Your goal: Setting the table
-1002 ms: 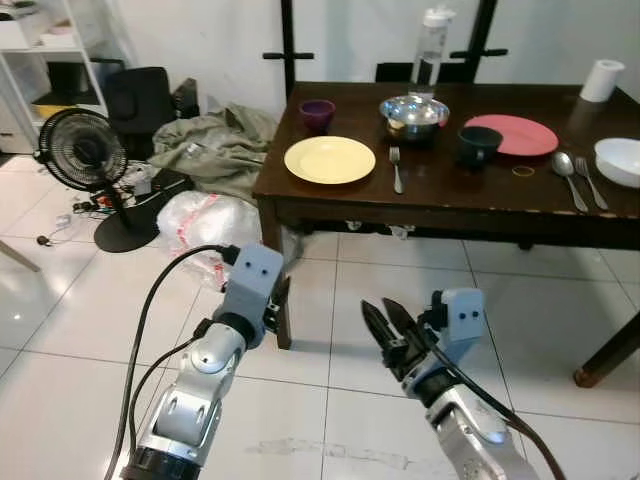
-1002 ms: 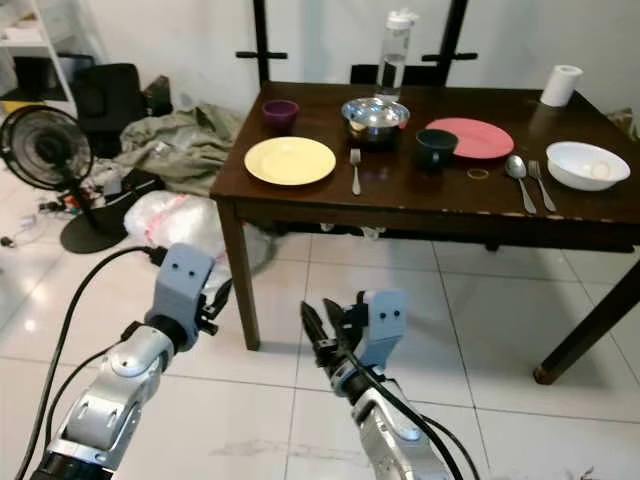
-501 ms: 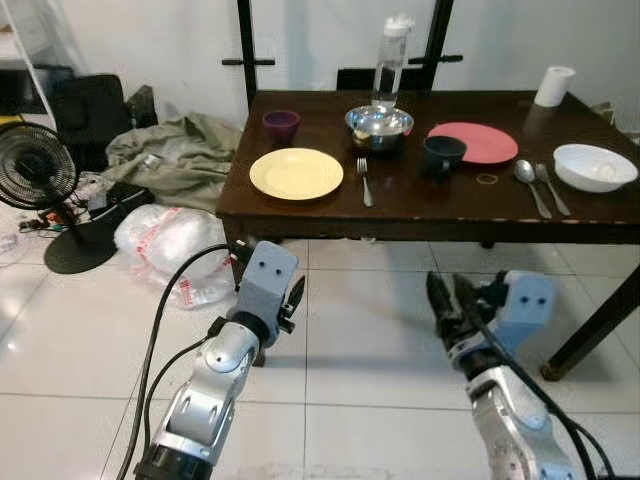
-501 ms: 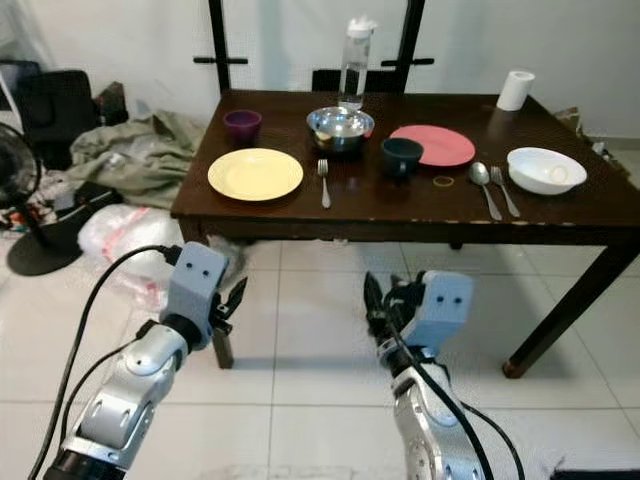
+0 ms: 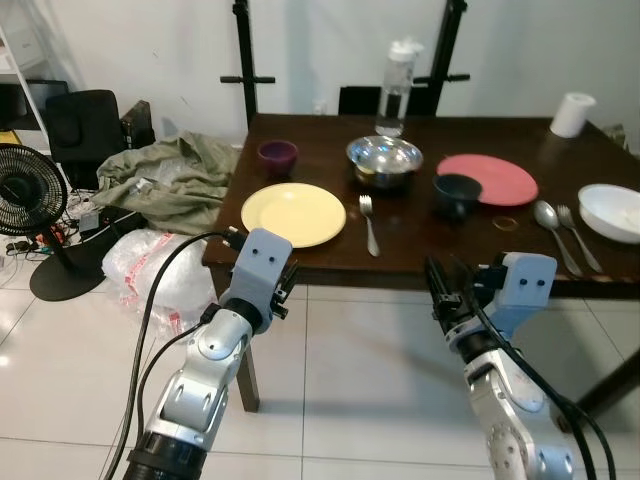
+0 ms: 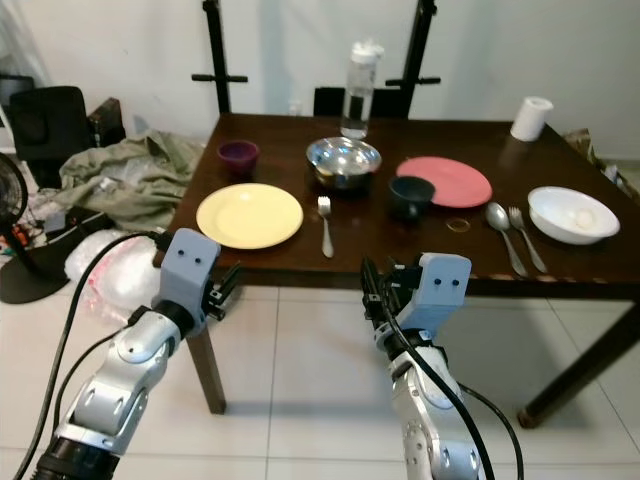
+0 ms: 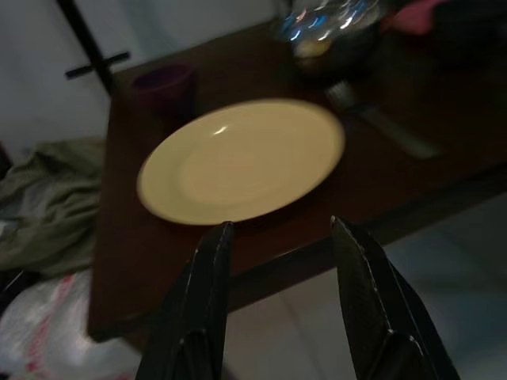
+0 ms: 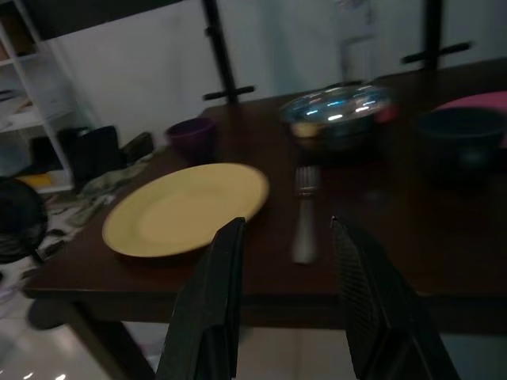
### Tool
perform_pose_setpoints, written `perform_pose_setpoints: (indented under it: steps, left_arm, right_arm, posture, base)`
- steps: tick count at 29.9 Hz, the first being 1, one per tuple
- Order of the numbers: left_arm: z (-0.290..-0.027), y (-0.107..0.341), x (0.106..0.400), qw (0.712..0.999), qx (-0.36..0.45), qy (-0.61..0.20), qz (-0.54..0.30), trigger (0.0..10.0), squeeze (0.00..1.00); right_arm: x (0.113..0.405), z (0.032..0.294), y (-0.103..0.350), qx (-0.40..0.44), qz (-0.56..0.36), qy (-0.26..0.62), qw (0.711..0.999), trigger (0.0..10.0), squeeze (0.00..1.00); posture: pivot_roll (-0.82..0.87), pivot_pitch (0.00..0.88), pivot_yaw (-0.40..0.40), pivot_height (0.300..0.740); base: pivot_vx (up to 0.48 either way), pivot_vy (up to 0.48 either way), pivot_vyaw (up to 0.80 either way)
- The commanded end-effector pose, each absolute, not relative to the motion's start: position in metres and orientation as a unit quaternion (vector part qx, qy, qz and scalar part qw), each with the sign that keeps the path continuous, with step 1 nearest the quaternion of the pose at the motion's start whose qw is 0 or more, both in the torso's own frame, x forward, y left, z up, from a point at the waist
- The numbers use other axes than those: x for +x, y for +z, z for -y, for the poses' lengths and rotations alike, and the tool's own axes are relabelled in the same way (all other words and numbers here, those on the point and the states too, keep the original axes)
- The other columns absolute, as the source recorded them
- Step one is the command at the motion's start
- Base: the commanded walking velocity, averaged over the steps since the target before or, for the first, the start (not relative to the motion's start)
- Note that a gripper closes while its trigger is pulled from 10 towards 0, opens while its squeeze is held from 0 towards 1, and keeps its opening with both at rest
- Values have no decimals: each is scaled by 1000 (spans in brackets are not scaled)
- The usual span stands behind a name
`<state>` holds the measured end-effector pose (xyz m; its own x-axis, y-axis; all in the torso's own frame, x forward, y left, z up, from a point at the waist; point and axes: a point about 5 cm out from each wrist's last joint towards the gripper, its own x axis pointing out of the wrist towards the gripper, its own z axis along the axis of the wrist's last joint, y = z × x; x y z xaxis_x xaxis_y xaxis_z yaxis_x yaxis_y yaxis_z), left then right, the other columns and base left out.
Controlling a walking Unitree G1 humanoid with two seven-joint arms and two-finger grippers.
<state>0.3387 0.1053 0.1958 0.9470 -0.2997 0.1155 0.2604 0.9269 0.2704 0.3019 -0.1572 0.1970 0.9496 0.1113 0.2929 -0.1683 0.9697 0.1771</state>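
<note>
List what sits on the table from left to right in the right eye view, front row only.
Yellow plate → fork → dark bowl → ring → spoon → second fork → white bowl.

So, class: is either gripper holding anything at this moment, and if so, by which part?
Nothing is held. The left gripper and right gripper are both open and empty, short of the table.
</note>
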Motion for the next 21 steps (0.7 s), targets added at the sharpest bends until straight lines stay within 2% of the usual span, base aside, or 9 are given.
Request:
perform_pose_setpoints:
  steps: [1, 12, 16, 21]
  left_arm:
    - [-105, 195, 338, 978, 128, -148, 79, 10000, 0]
    - [-104, 200, 338, 975, 134, -151, 90, 10000, 0]
    - [-105, 201, 338, 975, 136, -153, 92, 10000, 0]
    - [-104, 201, 338, 974, 136, -158, 91, 10000, 0]
  right_arm:
    - [302, 157, 193, 97, 130, 76, 984, 10000, 0]
    - [303, 154, 194, 86, 128, 75, 985, 10000, 0]
    - [306, 157, 185, 5, 102, 43, 994, 10000, 0]
    - [308, 167, 173, -19, 64, 12, 998, 10000, 0]
  posture:
    - [57, 104, 99, 740]
    - [58, 106, 99, 740]
    - [61, 109, 100, 740]
    - [58, 116, 99, 740]
  base:
    - [480, 0, 0]
    - [480, 0, 0]
    - [480, 0, 0]
    - [480, 0, 0]
